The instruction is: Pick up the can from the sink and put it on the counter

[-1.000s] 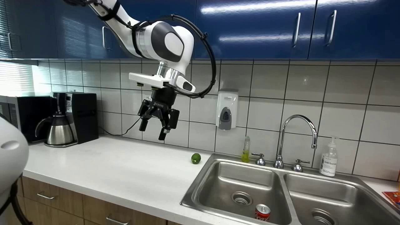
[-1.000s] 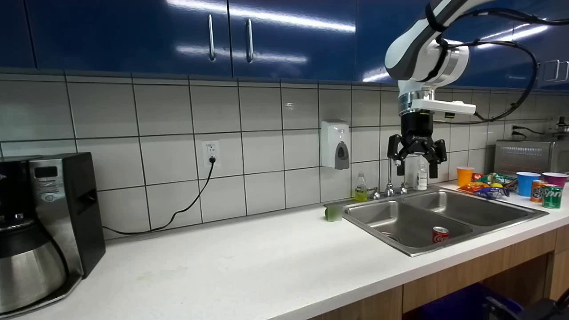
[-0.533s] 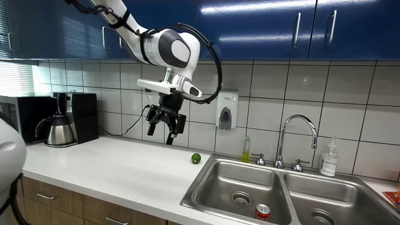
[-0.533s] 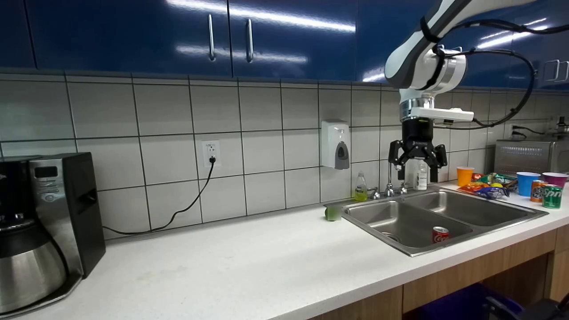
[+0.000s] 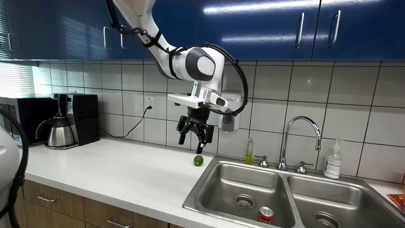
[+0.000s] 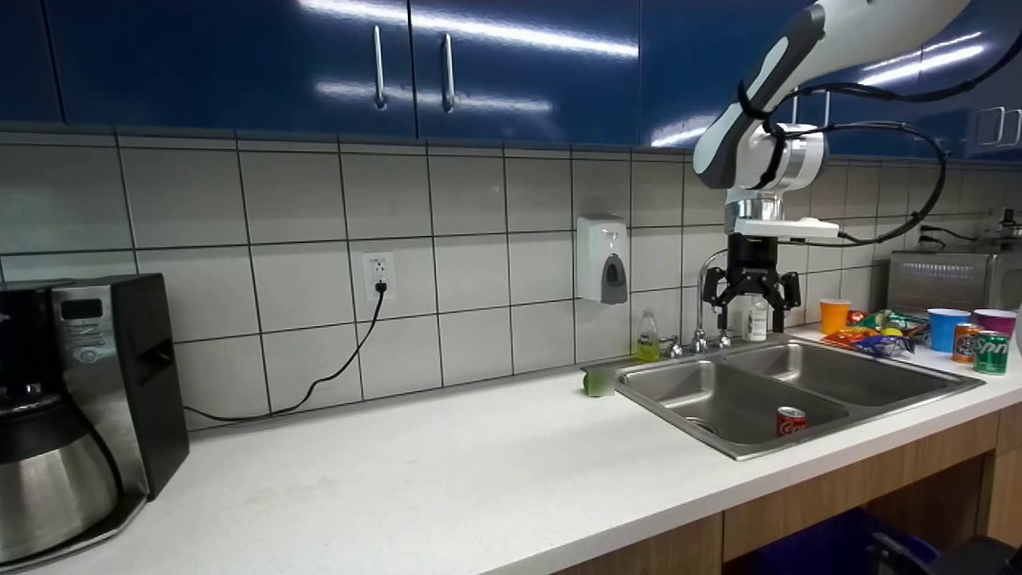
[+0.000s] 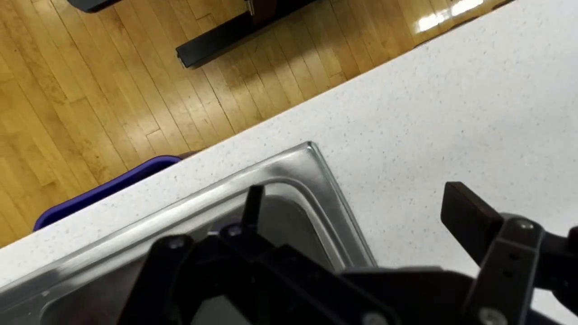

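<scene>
The red can point(image 5: 265, 216) with a silvery top stands upright in a basin of the steel sink point(image 5: 289, 196), near the front wall and beside the drain. It also shows in the exterior view point(image 6: 790, 422), in the sink point(image 6: 677, 422). My gripper point(image 5: 190, 144) is open and empty, high above the off-white counter point(image 5: 120, 177) and left of the sink there; it also shows in an exterior view point(image 6: 750, 321). In the wrist view the open fingers point(image 7: 354, 193) span the sink's corner point(image 7: 311, 174) and the counter point(image 7: 406, 135); the can cannot be made out there.
A green ball point(image 5: 198, 160) lies by the sink's back corner. The gooseneck faucet point(image 5: 284, 139), a yellow-green soap bottle point(image 5: 249, 152) and a white pump bottle point(image 5: 333, 161) stand behind the basins. Cups point(image 6: 946, 329) and other cans point(image 6: 992, 353) stand beyond the sink. A coffee maker point(image 5: 84, 118) stands far left.
The arm and gripper have moved down and toward the sink, to the right in an exterior view. The gripper has stayed open. The can has not moved.
</scene>
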{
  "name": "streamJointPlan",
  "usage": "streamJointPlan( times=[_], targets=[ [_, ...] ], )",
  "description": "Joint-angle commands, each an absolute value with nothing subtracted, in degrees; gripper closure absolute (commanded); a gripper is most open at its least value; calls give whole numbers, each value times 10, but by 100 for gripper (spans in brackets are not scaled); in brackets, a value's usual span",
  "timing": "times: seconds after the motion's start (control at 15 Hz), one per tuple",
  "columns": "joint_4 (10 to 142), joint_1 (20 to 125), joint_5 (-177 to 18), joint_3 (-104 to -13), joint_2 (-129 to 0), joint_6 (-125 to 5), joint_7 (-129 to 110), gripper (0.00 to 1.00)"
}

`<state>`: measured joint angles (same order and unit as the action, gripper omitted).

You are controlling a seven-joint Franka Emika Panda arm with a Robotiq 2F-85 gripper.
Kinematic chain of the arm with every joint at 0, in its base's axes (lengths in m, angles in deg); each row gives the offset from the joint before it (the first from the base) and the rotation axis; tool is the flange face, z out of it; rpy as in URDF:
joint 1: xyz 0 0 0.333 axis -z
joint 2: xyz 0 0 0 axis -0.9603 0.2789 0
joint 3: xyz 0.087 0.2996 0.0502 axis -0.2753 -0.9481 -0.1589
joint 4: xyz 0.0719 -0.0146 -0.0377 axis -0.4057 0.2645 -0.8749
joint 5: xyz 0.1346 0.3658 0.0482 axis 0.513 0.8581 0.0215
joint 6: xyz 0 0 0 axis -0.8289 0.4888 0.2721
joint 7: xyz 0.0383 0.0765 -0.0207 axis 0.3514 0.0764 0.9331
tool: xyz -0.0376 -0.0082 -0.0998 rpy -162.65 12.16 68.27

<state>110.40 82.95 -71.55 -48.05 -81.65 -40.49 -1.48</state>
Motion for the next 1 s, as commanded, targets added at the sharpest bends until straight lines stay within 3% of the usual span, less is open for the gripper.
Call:
streamJointPlan(
  times=[0.0,0.93],
  targets=[
    [1039,853,-696,-479,-753,-416,-13,0],
    [821,948,-624,-477,-539,-432,-12,0]
  ],
)
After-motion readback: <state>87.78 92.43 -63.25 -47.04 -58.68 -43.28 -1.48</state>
